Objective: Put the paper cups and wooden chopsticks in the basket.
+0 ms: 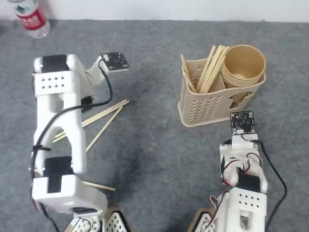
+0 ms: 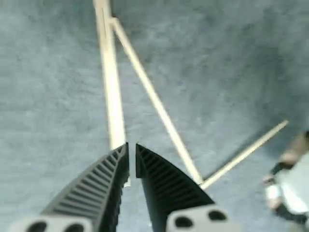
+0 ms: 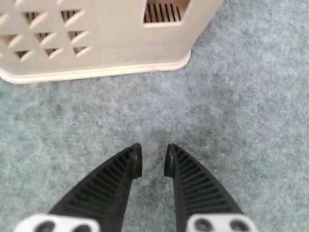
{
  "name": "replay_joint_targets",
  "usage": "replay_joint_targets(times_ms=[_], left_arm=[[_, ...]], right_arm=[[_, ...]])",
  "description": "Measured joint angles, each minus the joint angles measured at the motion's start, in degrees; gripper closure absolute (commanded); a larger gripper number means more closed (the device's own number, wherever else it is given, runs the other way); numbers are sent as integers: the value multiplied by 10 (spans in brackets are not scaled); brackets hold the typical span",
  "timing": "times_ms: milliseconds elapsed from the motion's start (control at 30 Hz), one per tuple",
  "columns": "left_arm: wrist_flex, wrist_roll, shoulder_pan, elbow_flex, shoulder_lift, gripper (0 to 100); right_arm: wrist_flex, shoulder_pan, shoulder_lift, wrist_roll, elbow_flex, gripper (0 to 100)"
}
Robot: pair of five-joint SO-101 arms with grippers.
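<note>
Loose wooden chopsticks (image 1: 104, 113) lie on the grey carpet at the left, under the left arm (image 1: 60, 121). Another chopstick (image 1: 99, 186) lies near that arm's base. In the left wrist view my left gripper (image 2: 131, 147) is shut to a thin slit above the end of a chopstick (image 2: 110, 87), with a second chopstick (image 2: 154, 96) slanting beside it. The beige basket (image 1: 212, 108) at the right holds stacked paper cups (image 1: 244, 65) and several chopsticks (image 1: 210, 70). My right gripper (image 3: 153, 162) hangs slightly open over bare carpet, just in front of the basket (image 3: 96, 48).
A plastic bottle with a red label (image 1: 30, 17) lies at the far left corner. Open carpet separates the two arms. The right arm (image 1: 241, 159) stands close to the basket's front wall.
</note>
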Motion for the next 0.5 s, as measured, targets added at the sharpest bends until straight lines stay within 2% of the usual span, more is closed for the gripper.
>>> replay_joint_targets(times_ms=[67,167,367,500], left_arm=[[-36,53,0,37,4,777],[-119,91,-9,98,29,781],[-279,91,-6,168,77,790],[-336,90,-4,169,117,790]], right_arm=[[0,0,0,0,0,902],[0,0,0,0,0,902],[0,0,0,0,0,902],[0,0,0,0,0,902]])
